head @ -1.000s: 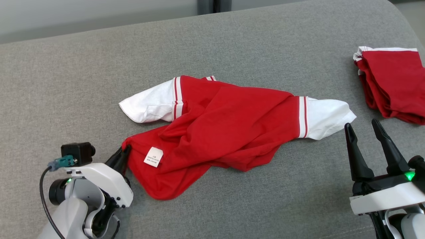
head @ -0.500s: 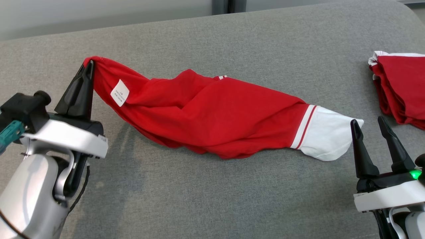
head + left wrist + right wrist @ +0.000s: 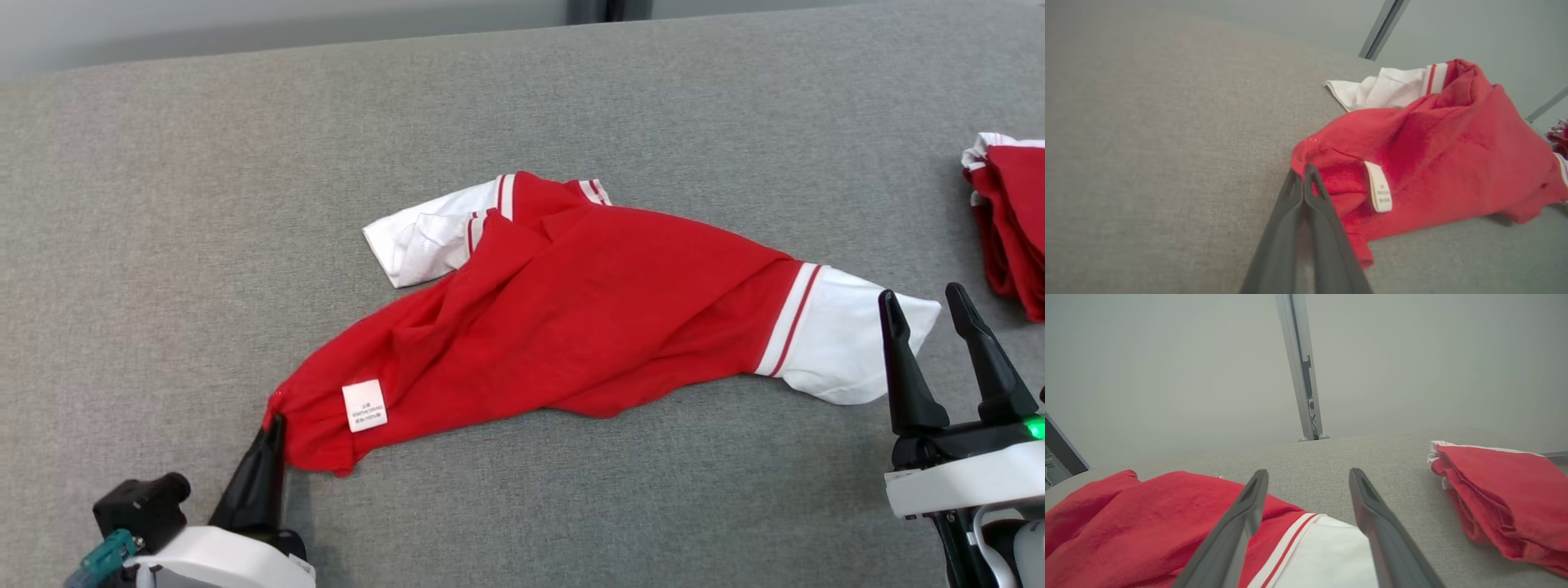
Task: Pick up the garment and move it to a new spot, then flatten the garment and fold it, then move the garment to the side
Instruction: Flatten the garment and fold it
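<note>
The garment [image 3: 604, 310] is a red shirt with white, red-striped sleeves, lying crumpled and stretched slantwise on the grey cushion [image 3: 204, 204]. My left gripper [image 3: 274, 418] is at the lower left, shut on the garment's near-left hem corner, next to a white label [image 3: 364, 405]. In the left wrist view the closed fingertips [image 3: 1304, 173] pinch the red edge of the garment [image 3: 1453, 155]. My right gripper [image 3: 920, 292] stands open at the lower right, over the end of the white right sleeve [image 3: 841, 351]. The right wrist view shows the sleeve [image 3: 1323, 555] lying below and between its fingers.
A second red and white garment [image 3: 1012, 220], folded, lies at the cushion's right edge, also seen in the right wrist view [image 3: 1498, 490]. A pale wall with a grey post [image 3: 1302, 367] rises behind the cushion.
The left gripper lifted the hem corner up to the far left, then brought it back down near the front, pulling the garment out. The right gripper stayed open. The camera shifted.
</note>
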{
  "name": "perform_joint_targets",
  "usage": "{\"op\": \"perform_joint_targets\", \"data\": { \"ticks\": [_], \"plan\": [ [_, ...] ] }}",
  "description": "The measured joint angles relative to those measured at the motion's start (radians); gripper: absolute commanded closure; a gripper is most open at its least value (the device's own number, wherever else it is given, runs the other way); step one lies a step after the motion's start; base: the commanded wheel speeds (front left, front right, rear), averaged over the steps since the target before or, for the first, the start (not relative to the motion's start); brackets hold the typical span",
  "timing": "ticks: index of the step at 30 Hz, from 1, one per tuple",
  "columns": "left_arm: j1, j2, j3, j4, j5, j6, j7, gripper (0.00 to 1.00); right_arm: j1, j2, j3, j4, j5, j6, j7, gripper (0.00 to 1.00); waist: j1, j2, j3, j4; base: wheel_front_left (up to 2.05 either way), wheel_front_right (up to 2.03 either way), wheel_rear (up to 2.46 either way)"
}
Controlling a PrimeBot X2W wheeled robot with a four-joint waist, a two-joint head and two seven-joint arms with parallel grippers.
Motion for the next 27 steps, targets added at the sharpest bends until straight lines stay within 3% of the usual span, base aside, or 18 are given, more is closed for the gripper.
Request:
{"op": "perform_joint_targets", "data": {
  "ticks": [5,6,7,13,21,27],
  "plan": [
    [-0.001,-0.031,-0.008,0.085,-0.028,-0.035,-0.017,1.00,-0.001,-0.004,-0.006,-0.002,0.001,0.000,0.010,0.00,0.0000,0.0000,-0.001,0.015,0.00,0.00,0.00],
    [-0.004,-0.035,-0.009,0.105,-0.031,-0.043,-0.020,0.55,-0.001,-0.004,-0.006,-0.003,0.001,0.000,0.011,0.00,0.0000,0.0000,-0.003,0.018,0.00,0.00,0.00],
    [-0.009,-0.041,-0.012,0.120,-0.035,-0.050,-0.021,0.00,-0.001,-0.004,-0.006,-0.003,0.001,0.000,0.015,0.00,0.0000,0.0000,-0.005,0.019,0.00,0.00,0.00],
    [-0.049,-0.060,0.030,0.129,-0.036,-0.038,-0.057,0.00,-0.001,-0.004,-0.015,-0.007,-0.026,0.000,0.021,0.00,0.0000,0.0000,-0.024,0.022,0.00,0.00,0.00],
    [-0.067,-0.065,0.103,0.006,0.090,0.052,-0.076,0.00,0.016,0.007,-0.022,-0.004,-0.076,0.000,0.038,0.00,0.0000,0.0000,-0.065,0.011,0.00,0.00,0.00],
    [-0.023,-0.043,0.102,-0.105,0.190,0.123,-0.077,0.00,0.053,0.007,-0.008,0.001,-0.102,0.000,0.057,0.00,0.0000,0.0000,-0.109,-0.005,0.00,0.00,0.00]
  ]
}}
